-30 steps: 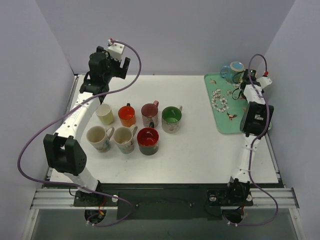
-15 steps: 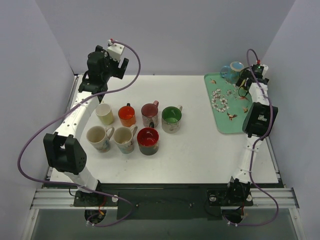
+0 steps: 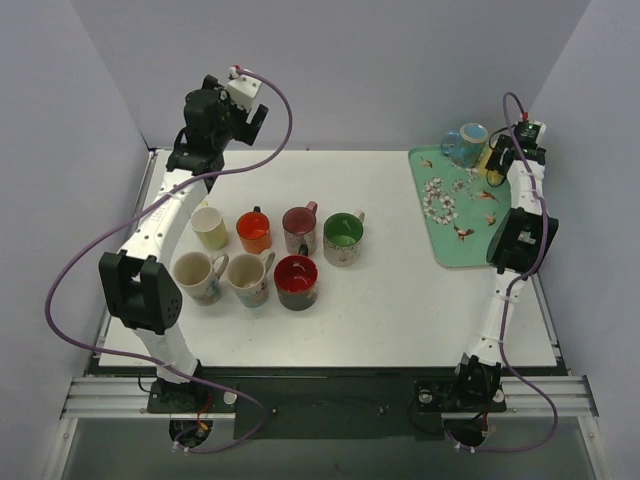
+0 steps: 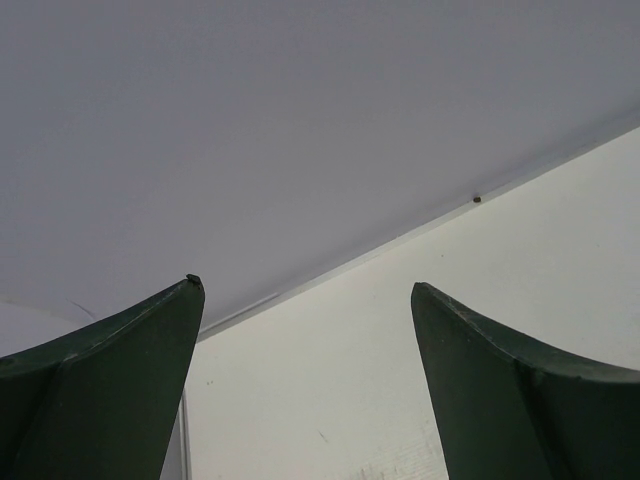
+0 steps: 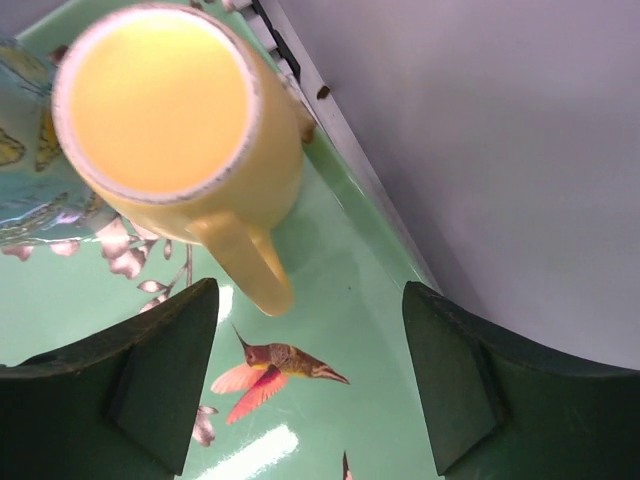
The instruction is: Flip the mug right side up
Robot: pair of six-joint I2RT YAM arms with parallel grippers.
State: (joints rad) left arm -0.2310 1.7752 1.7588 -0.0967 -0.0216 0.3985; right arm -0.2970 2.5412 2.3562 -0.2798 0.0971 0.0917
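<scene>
A yellow mug stands upside down, flat base up, at the far right of the green tray, its handle pointing at my right gripper. That gripper is open and empty just above the tray, and the handle's end lies between the fingers without touching them. In the top view the right gripper is over the tray's far right corner and hides most of the yellow mug. My left gripper is open and empty, raised at the far left, facing the back wall.
A blue butterfly mug sits on the tray beside the yellow one. Several upright mugs stand at the table's left centre, among them a green one and a red one. The wall runs close behind the tray.
My right gripper has moved back and to the right, toward the tray's far corner. My left arm has moved slightly toward the back wall. No mug has moved.
</scene>
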